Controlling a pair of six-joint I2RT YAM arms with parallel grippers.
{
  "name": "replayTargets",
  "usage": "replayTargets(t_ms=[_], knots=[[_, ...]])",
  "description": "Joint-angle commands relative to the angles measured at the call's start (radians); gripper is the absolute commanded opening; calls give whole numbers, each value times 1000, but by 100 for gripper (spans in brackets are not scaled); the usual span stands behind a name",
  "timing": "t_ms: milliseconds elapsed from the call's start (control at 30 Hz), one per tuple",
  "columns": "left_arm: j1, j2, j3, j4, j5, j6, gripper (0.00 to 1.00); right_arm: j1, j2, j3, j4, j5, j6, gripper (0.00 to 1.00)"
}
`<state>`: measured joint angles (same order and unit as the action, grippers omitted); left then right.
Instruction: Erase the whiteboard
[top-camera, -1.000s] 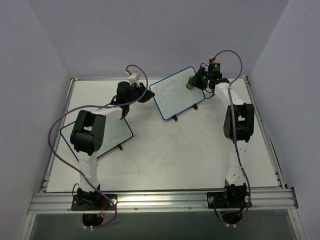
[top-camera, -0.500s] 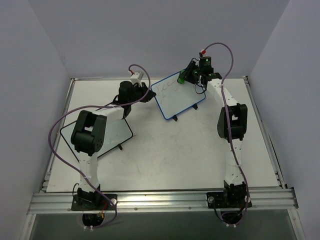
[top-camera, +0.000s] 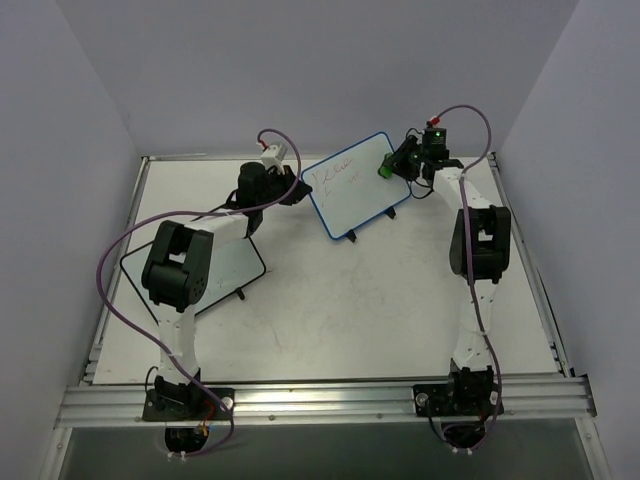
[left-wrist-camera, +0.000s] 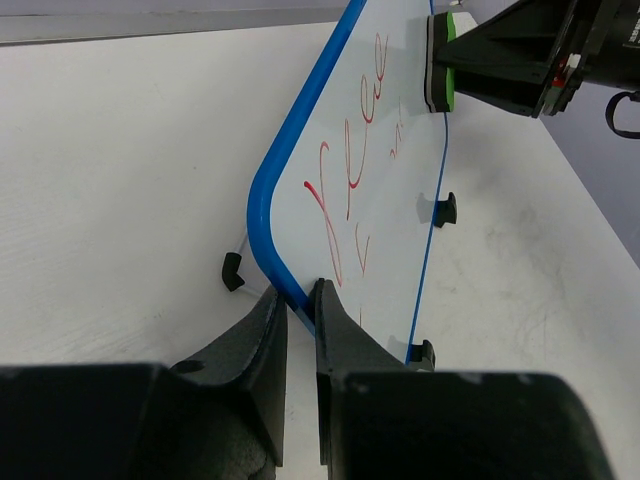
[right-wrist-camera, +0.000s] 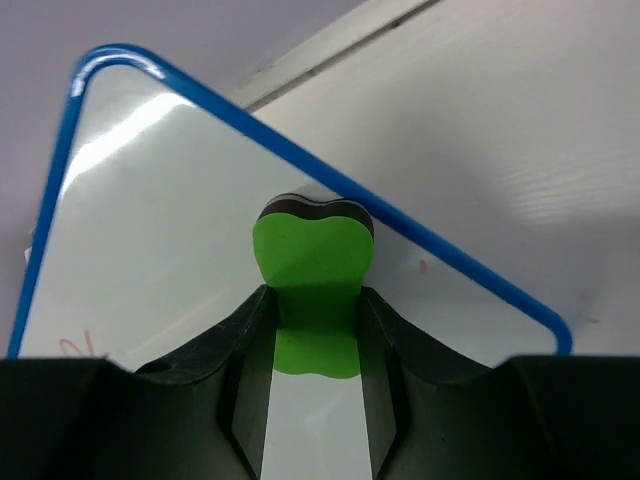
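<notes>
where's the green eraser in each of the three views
Top view: eraser right of centre on the far side, at the whiteboard's right end.
Left wrist: eraser at the top right, against the board's face.
Right wrist: eraser in the centre, between the right claw's fingers.
Shared landmark: the whiteboard's blue frame, seen in all three.

Two whiteboards: blue-framed whiteboard (top-camera: 350, 190) far, black-framed whiteboard (top-camera: 236, 263) near left. One green eraser (right-wrist-camera: 312, 265). Two grippers: left gripper (left-wrist-camera: 296, 300), right gripper (right-wrist-camera: 314, 310).
</notes>
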<state>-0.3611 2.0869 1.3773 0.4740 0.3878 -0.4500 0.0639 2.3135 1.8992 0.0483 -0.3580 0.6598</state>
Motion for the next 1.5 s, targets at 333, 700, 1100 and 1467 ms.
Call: replayTargets(t_ms=[333, 700, 1100, 1467], knots=[[-30, -8, 0, -94, 11, 105, 2, -12, -54, -72, 33, -13, 3, 0], [-39, -13, 11, -118, -1, 134, 2, 65, 58, 214, -44, -58, -14, 0], [-39, -7, 11, -115, -4, 135, 2, 68, 67, 215, -49, -35, 6, 0], [-39, -1, 9, -112, -6, 131, 2, -7, -80, -106, 102, 11, 37, 0]])
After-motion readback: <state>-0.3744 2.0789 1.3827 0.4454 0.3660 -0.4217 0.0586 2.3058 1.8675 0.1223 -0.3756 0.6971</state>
